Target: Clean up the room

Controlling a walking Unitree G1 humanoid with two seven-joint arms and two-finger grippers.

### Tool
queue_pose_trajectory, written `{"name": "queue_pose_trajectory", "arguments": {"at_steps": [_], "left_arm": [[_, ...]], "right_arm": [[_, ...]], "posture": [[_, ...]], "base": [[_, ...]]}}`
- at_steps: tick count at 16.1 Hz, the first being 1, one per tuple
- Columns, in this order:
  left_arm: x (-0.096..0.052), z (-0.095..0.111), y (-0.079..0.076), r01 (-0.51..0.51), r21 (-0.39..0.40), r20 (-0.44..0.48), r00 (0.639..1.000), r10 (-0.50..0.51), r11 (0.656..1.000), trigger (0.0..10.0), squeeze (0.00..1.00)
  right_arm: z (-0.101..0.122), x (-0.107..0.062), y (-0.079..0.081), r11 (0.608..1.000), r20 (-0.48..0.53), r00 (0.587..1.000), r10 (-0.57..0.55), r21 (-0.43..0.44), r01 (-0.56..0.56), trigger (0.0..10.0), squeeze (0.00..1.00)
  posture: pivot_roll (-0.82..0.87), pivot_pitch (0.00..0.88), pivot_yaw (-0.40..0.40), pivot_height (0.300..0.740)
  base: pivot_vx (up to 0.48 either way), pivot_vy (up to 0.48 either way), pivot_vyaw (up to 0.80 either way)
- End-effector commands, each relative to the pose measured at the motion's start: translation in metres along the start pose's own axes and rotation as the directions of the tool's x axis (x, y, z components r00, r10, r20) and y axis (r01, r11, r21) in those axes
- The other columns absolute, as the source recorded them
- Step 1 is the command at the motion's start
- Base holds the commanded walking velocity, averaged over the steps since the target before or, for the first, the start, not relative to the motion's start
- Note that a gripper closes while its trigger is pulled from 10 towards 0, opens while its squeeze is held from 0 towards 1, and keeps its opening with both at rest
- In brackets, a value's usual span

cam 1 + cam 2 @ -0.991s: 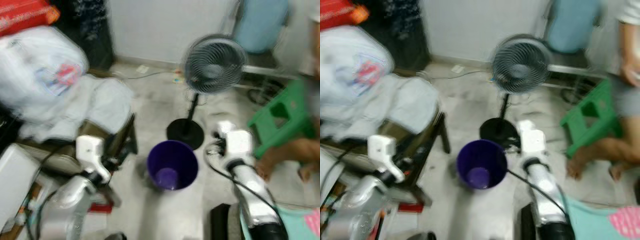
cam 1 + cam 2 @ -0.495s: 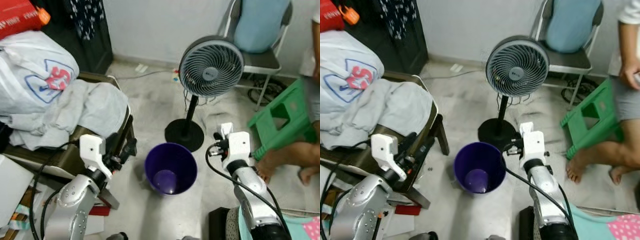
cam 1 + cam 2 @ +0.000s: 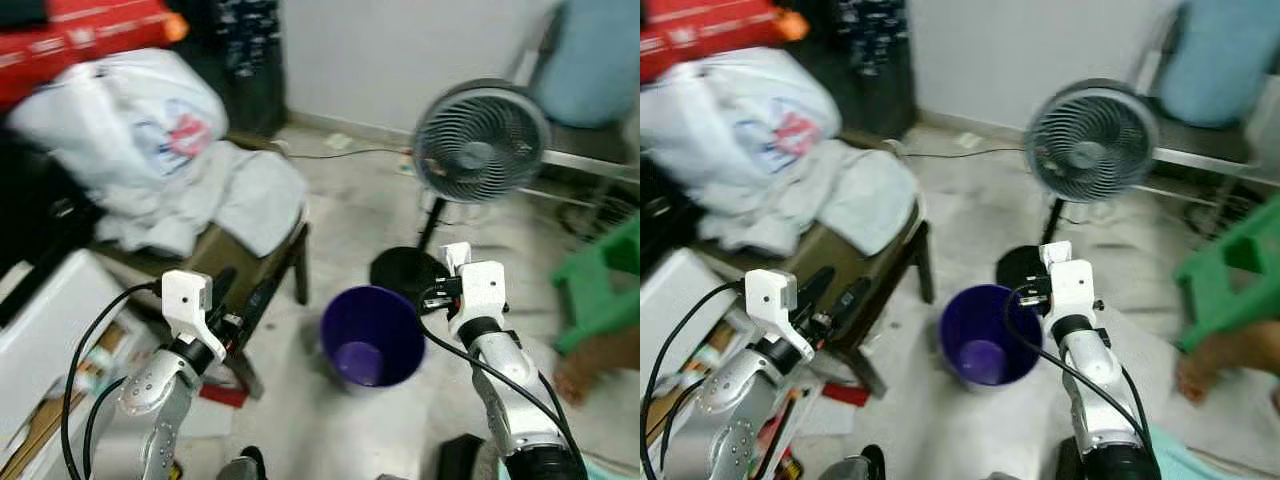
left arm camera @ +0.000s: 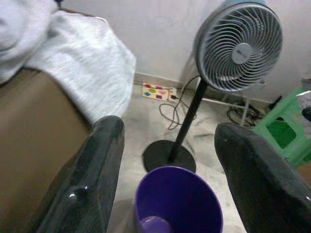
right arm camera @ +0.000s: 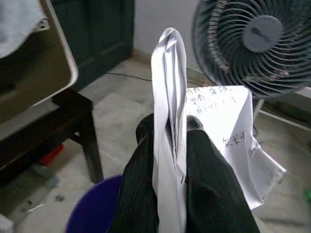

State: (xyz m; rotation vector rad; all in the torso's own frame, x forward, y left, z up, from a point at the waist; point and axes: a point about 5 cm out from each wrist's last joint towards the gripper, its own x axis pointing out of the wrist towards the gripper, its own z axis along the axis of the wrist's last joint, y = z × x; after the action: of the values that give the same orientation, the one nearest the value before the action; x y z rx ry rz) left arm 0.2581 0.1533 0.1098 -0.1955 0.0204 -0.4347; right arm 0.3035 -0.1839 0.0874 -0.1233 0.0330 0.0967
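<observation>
The right gripper was clamped on a folded sheet of paper bearing handwriting, its two black fingers pinching a crease so the sheet stood on edge and the loose part fanned out to one side. In the head views that arm was raised at about three o'clock of the purple bin, just beside the rim; judged from the task, the paper was rubbish held there so that it could be dropped in. The bin stood open-mouthed on the floor between the two arms, with nothing lying at its bottom.

The left gripper held nothing, its fingers spread wide, the bin framed between them. It hovered near the brown chair at about nine o'clock of the bin, probably kept clear while the other arm worked.

On the chair, grey clothing and a white plastic bag were heaped. A standing fan rose at about twelve o'clock beyond the bin, and a green stool showed at the right edge.
</observation>
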Motion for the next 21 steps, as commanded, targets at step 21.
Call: {"name": "queue_pose_trajectory", "arguments": {"at_steps": [21], "left_arm": [[0.0007, -0.0016, -0.0026, 0.037, -0.01, -0.005, 0.999, -0.037, 0.999, 10.0, 0.0]], "right_arm": [[-0.0073, -0.0006, -0.0032, 1.0, -0.021, 1.0, -0.007, -0.017, 0.007, 10.0, 0.0]], "posture": [[-0.12, 0.174, -0.03, 0.74]], "base": [[0.146, 0.0, 0.0]]}}
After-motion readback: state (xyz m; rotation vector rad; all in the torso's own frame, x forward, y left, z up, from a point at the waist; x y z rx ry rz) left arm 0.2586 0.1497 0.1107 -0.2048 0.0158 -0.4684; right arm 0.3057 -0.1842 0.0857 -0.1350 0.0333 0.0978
